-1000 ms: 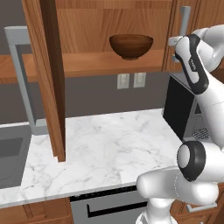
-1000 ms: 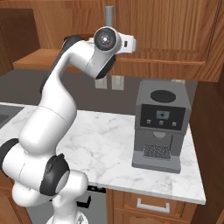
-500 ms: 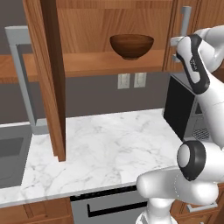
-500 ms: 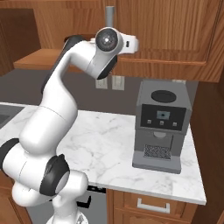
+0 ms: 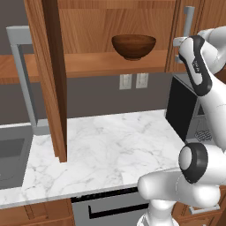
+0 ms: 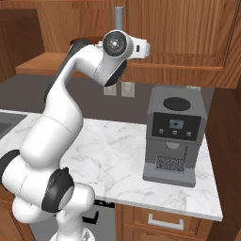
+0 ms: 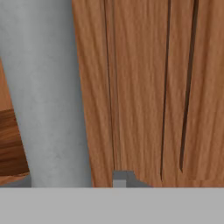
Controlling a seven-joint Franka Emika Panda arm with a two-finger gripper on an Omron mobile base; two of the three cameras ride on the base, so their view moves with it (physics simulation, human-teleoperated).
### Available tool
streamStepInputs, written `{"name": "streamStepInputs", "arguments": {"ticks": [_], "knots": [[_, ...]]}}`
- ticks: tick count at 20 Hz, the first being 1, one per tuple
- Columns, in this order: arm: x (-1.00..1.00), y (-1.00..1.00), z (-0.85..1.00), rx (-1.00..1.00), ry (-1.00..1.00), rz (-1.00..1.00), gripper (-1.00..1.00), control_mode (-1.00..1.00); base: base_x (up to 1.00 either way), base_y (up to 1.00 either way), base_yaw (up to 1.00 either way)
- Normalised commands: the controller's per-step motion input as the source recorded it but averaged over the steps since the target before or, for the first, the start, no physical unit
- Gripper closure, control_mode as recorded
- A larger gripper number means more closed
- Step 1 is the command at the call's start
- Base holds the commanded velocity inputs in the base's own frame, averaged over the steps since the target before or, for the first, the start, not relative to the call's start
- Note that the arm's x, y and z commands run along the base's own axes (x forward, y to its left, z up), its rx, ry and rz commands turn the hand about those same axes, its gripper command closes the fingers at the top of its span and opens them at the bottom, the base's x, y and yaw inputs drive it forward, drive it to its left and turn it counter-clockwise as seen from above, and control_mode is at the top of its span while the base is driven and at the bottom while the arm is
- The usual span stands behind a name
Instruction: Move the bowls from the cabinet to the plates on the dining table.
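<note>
A dark brown wooden bowl point(image 5: 133, 45) stands upright on the shelf point(image 5: 88, 64) of the brown wall cabinet point(image 5: 88, 22). To the bowl's right my gripper point(image 5: 179, 43) is up against the long grey bar handle point(image 5: 189, 17) of the cabinet's right door. In the right base view the gripper point(image 6: 146, 47) sits just below and right of that handle point(image 6: 119, 18). The hand view has the handle point(image 7: 43, 96) close on the left, the panelled door point(image 7: 153, 87) beside it and one fingertip point(image 7: 124, 177) at the bottom. How the jaws stand is hidden. The plates and the dining table are out of view.
The cabinet's left door point(image 5: 52, 79) stands open, edge-on over the marble counter point(image 5: 110, 145), with its grey handle point(image 5: 22, 75) to the left. A black coffee machine point(image 6: 174, 136) stands at the counter's right end. A sink point(image 5: 9, 154) lies at the far left.
</note>
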Motion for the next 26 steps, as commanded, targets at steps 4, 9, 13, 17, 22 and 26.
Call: {"name": "streamStepInputs", "arguments": {"ticks": [4,9,13,17,22,26], "knots": [[-0.04,-0.12,0.01,0.01,0.00,-0.01,1.00,-1.00,0.00,0.00,0.00],[0.00,0.00,0.00,0.00,0.00,0.00,1.00,-1.00,0.00,0.00,0.00],[-0.02,0.00,0.00,0.00,0.00,0.00,1.00,-1.00,0.00,0.00,0.00],[-0.06,-0.07,0.00,0.00,0.00,0.00,1.00,-1.00,0.00,0.00,0.00],[-0.17,-0.26,0.02,0.00,-0.01,0.00,1.00,-1.00,0.00,0.00,0.00],[-0.32,-0.39,0.03,0.00,-0.01,0.00,1.00,-1.00,0.00,0.00,0.00]]}}
